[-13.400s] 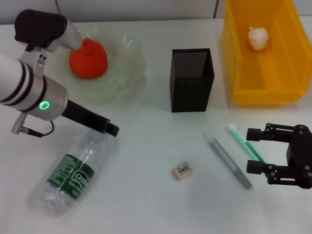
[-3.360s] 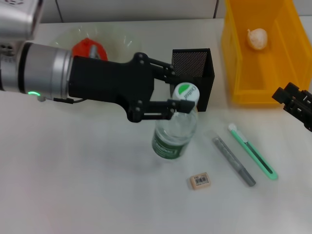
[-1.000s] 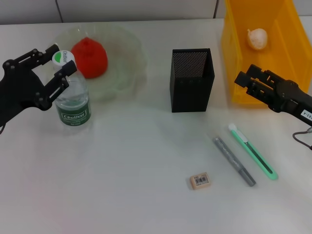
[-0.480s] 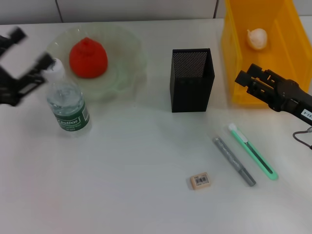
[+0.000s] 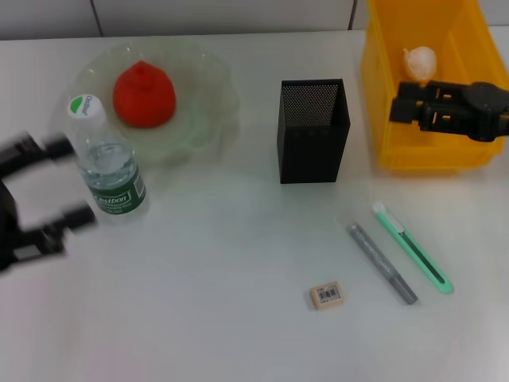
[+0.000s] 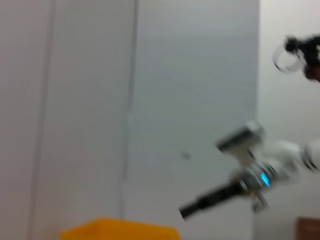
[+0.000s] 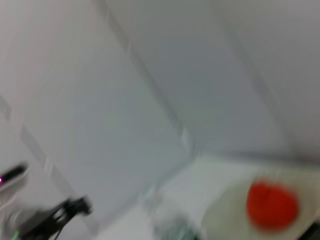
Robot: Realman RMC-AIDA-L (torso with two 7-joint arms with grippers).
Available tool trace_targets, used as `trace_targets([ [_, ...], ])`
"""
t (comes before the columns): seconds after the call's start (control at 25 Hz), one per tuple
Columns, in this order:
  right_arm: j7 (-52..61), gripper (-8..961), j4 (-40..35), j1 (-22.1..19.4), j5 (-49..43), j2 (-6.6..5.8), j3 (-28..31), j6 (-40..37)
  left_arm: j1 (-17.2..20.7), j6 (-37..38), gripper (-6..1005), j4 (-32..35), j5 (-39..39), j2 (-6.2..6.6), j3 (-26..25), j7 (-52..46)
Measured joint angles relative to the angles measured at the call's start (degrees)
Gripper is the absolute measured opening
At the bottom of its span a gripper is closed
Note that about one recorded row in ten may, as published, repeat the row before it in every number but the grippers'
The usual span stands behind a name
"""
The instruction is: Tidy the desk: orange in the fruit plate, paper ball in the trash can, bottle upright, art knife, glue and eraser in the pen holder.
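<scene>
Left claw [image 5: 56, 185] pulled back off upright bottle [image 5: 106, 166], fingers spread wide; right claw [image 5: 407, 102] swung over trash can [image 5: 382, 95], spread unclear.

Head camera looks down on desk; both wrist cameras face the wall; right wrist shares red-orange round fruit [image 7: 271, 206].

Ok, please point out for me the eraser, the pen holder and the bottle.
eraser [image 5: 327, 295]: head view, on its top face with the barcode sticker.
pen holder [image 5: 312, 151]: head view, on its front mesh wall.
bottle [image 5: 118, 193]: head view, on its dark green label.
</scene>
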Motion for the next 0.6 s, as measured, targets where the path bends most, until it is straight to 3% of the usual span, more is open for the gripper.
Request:
trace_targets([
  [0.08,4.27,708,-4.24,0.41,-0.95,-0.16,-2.47,-0.79,0.05,-0.59,808,0.05,1.57,-0.46,0.43,0.23],
  [0.2,20.75,708,-22.05,2.91,-11.14,-0.13,-11.73,-4.48,0.19,-2.79,807,-0.24,4.18,-1.64,0.7,1.19],
  [0.24,20.75,708,-22.05,2.91,-11.14,-0.13,-11.73,-4.48,0.21,-3.31,807,-0.27,4.62,-1.84,0.95,1.43],
  [0.36,30.74,708,-32.6,5.29,-21.59,0.15,-19.33,-8.14,0.09,-3.88,806,-0.31,6.28,-2.11,1.74,1.27],
  [0.4,35.38,708,-37.64,6.5,-28.16,0.76,-24.19,-9.67,-0.21,-4.31,806,-0.31,6.97,-2.14,2.09,0.8],
  [0.48,37.22,708,-39.85,6.92,-31.64,1.26,-26.46,-10.02,-0.28,-4.52,805,-0.31,7.09,-2.2,2.12,0.69],
  [0.6,40.2,708,-41.95,7.24,-42.55,4.11,-33.77,-7.4,-0.81,-5.37,804,-0.31,7.26,-2.77,2.17,0.51],
])
